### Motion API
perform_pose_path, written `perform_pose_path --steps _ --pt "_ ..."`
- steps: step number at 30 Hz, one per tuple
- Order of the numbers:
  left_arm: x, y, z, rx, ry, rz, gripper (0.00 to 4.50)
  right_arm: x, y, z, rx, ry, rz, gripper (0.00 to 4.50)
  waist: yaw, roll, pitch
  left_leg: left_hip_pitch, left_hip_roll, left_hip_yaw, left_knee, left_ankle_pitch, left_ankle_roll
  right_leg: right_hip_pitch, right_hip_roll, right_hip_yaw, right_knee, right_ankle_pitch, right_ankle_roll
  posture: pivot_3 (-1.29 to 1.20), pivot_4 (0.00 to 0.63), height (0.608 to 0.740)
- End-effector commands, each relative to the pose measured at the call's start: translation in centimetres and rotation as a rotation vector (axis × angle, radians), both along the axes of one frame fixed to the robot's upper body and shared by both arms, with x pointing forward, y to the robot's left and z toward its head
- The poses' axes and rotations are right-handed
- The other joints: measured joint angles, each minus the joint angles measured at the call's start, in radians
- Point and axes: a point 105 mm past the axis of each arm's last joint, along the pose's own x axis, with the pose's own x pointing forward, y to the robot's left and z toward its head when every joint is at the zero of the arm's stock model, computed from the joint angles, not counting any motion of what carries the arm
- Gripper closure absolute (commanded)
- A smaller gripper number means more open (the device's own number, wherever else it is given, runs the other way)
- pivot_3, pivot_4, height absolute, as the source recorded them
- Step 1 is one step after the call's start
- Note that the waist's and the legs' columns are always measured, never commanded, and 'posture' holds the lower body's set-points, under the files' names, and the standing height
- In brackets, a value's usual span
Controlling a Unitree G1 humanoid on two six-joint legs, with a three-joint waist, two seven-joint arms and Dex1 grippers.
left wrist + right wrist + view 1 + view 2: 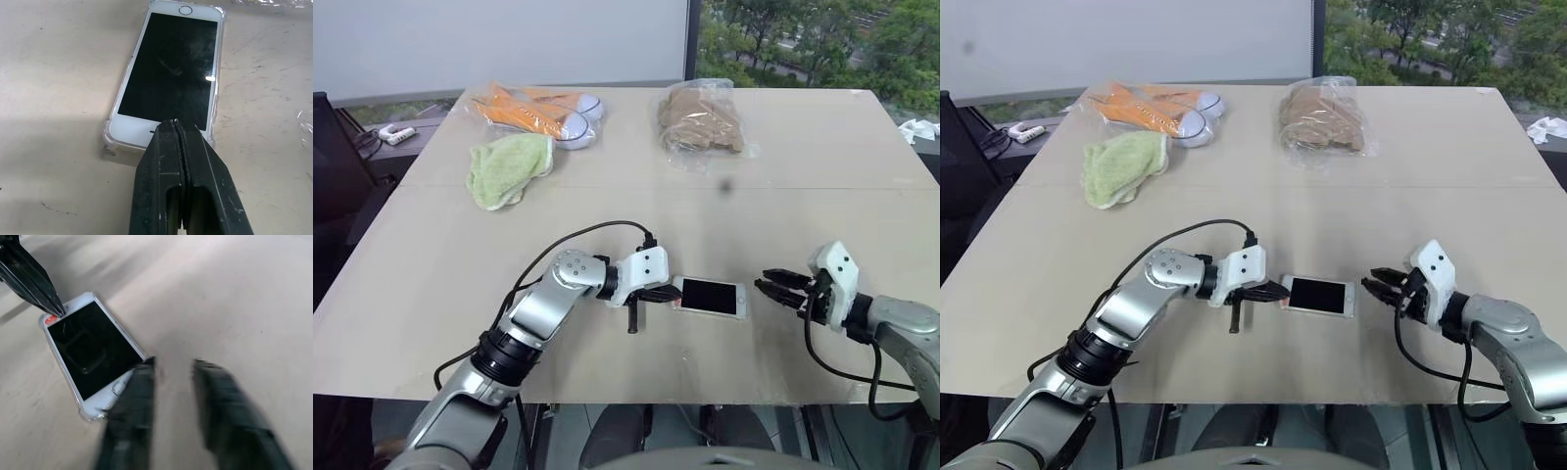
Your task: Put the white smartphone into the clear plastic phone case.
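Note:
The white smartphone [710,297] lies flat, screen up, near the table's front edge, seated inside the clear plastic phone case [108,138], whose glossy rim runs around it. My left gripper [668,296] is shut, and its joined tips [177,131] rest on the phone's near end, opposite the home button. My right gripper [768,287] hovers a short way to the right of the phone, apart from it. Its fingers [142,382] stand open with nothing between them and point at the phone's home-button end.
At the table's far side lie a green cloth [509,166], orange-and-white shoes in a clear bag [543,113] and a brown bundle in a crinkly bag [700,122]. The front edge of the table [626,399] runs just below both arms.

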Motion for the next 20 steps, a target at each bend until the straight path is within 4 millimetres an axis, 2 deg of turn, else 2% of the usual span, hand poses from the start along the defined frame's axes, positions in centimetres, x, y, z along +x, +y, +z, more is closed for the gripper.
perform_pose_path --steps 1,2,3,4,5,8,10,11,12,13,20 --pt "0.8 0.4 2.9 -0.181 -0.01 0.077 4.5 -0.6 -0.5 0.9 0.014 -0.01 0.037 1.26 0.0 -0.001 0.003 0.0 0.0 0.0 0.0 0.0 0.0 -0.001 0.0 0.0 0.0 0.0 0.0 0.0 0.15 0.74" --pt "0.9 0.9 4.3 -0.251 -0.011 0.092 4.5 -0.9 -0.9 0.8 0.005 -0.003 0.043 0.75 0.0 -0.001 0.004 -0.002 0.0 0.0 0.0 0.0 0.0 -0.002 0.0 0.0 0.0 0.0 0.0 0.0 0.15 0.74" --pt "0.8 1.7 5.4 -0.294 -0.008 0.104 4.25 -1.1 -1.5 0.8 -0.005 -0.003 0.04 0.22 0.0 -0.001 0.005 -0.005 0.0 -0.001 0.001 0.0 0.0 -0.004 0.0 -0.001 0.001 0.0 0.0 0.0 0.15 0.74" --pt "0.5 2.4 6.0 -0.316 -0.008 0.109 3.98 -1.3 -1.9 0.8 -0.011 0.006 0.045 0.0 0.0 -0.001 0.005 -0.007 0.0 -0.001 0.002 0.002 -0.003 -0.006 0.0 -0.001 0.001 0.0 0.0 0.0 0.15 0.74" --pt "0.2 3.2 6.3 -0.321 -0.003 0.117 3.72 -1.5 -2.3 0.8 -0.016 0.014 0.054 0.0 -0.002 -0.001 0.005 -0.011 0.0 -0.001 0.003 0.003 -0.005 -0.01 0.0 -0.001 0.001 0.0 0.0 0.0 0.15 0.74" --pt "-0.6 6.7 6.8 -0.322 0.029 0.183 2.32 -2.1 -3.6 0.8 -0.032 0.026 0.07 0.0 -0.012 0.0 0.006 -0.011 0.0 0.0 0.002 0.003 -0.005 -0.011 0.0 0.001 0.0 0.0 0.0 0.0 0.15 0.74" --pt "-1.0 9.1 6.1 -0.267 0.027 0.234 1.24 -2.3 -4.5 1.0 -0.045 0.006 0.065 0.0 -0.011 -0.001 0.006 -0.011 0.0 0.0 0.001 0.003 -0.005 -0.011 0.001 0.001 0.0 0.0 0.0 0.0 0.15 0.74" --pt "-1.3 10.1 5.6 -0.235 0.029 0.247 0.92 -2.4 -4.8 1.1 -0.052 -0.003 0.068 0.0 -0.01 0.0 0.007 -0.011 0.0 0.0 0.001 0.003 -0.005 -0.011 0.001 0.001 0.0 0.0 0.0 0.0 0.15 0.74" --pt "-1.5 11.0 5.1 -0.199 0.032 0.266 0.33 -2.5 -5.4 1.2 -0.061 -0.017 0.06 0.0 -0.008 0.0 0.007 -0.011 0.0 0.0 0.001 0.003 -0.005 -0.011 0.001 0.001 0.0 0.0 0.0 0.0 0.15 0.74" --pt "-1.7 11.7 4.7 -0.17 0.035 0.279 0.08 -2.7 -5.9 1.2 -0.059 -0.019 0.055 0.0 -0.005 -0.001 0.007 -0.011 0.0 0.0 0.001 0.003 -0.005 -0.011 0.001 0.001 0.0 0.0 0.0 0.0 0.15 0.74" --pt "-1.8 13.6 4.5 -0.148 -0.018 0.295 0.08 -3.9 -7.9 1.5 -0.069 -0.021 0.046 0.0 0.011 0.0 0.009 -0.011 0.0 0.0 0.001 0.003 -0.005 -0.01 -0.001 0.0 0.0 0.0 0.0 0.0 0.15 0.74"
